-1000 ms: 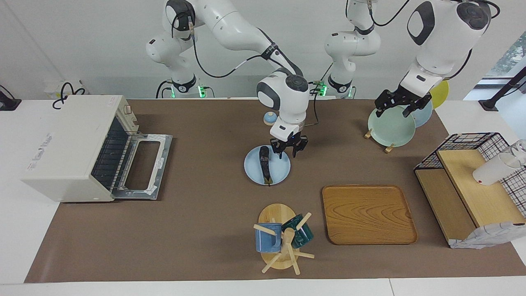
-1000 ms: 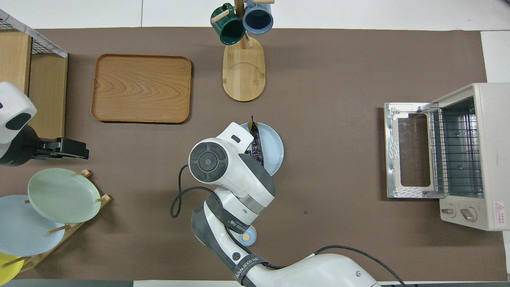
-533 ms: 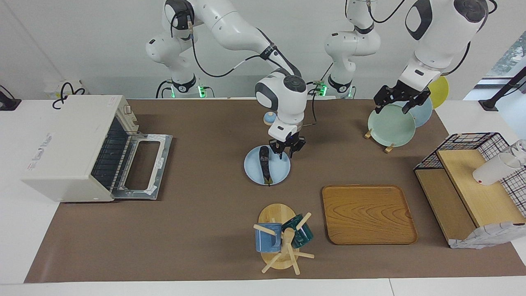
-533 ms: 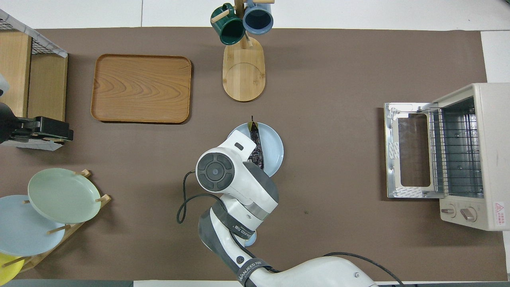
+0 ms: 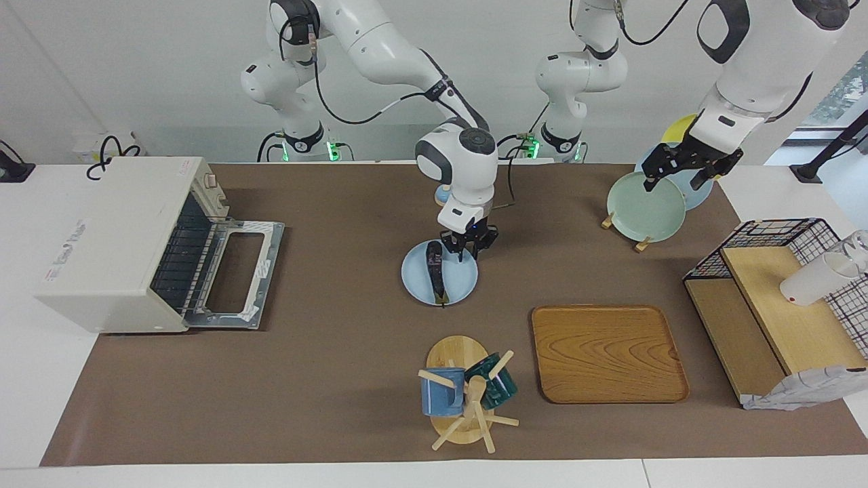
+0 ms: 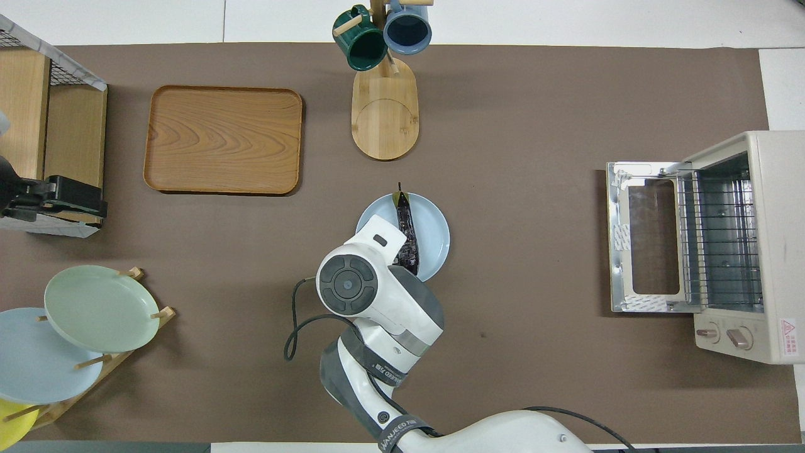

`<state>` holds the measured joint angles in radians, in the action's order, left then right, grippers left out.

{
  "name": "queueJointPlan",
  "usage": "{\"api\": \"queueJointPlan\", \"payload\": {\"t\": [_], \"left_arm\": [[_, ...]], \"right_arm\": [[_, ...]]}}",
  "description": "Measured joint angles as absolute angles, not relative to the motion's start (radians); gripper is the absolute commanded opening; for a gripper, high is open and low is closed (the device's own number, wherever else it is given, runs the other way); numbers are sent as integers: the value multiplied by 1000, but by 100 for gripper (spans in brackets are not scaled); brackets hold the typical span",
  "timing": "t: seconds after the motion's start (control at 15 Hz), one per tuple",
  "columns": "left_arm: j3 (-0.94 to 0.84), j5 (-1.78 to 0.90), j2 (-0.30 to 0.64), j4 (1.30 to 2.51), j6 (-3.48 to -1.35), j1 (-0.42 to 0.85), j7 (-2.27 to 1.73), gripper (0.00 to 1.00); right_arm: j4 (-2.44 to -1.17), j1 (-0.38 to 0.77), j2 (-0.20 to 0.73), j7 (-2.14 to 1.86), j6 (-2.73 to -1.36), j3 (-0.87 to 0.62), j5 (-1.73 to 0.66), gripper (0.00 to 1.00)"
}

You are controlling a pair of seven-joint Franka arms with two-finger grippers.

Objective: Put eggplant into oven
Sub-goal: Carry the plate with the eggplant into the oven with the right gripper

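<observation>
The eggplant (image 5: 436, 274) lies on the blue plate (image 5: 461, 285), and the right gripper (image 5: 468, 248) is closing just above the plate's nearer rim.

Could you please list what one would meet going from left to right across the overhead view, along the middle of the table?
Left gripper → wooden tray → mug tree base → blue plate holding the eggplant → open oven door → oven.
</observation>
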<state>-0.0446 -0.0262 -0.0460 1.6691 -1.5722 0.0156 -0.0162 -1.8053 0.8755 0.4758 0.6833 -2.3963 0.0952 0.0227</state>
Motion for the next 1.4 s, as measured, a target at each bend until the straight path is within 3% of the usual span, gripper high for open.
{"api": "queueJointPlan", "payload": {"t": [0.33, 0.6, 0.73, 1.13, 1.4], "left_arm": [[-48, -26, -46, 1669, -1572, 16, -16, 100], [-48, -26, -47, 1668, -1572, 11, -16, 100], [-50, -26, -47, 1668, -1572, 5, -16, 100], [-61, -26, -47, 1668, -1572, -8, -16, 100], [-61, -26, -47, 1668, -1572, -8, -16, 100]], "right_arm": [[-1799, 879, 449, 683, -2327, 95, 41, 0], [-1667, 861, 431, 683, -2036, 106, 128, 0], [-1663, 805, 383, 682, -1958, 113, 143, 0], [-1908, 501, 133, 494, -1924, 117, 207, 0], [-2003, 363, 88, 375, -1930, 116, 312, 0]]}}
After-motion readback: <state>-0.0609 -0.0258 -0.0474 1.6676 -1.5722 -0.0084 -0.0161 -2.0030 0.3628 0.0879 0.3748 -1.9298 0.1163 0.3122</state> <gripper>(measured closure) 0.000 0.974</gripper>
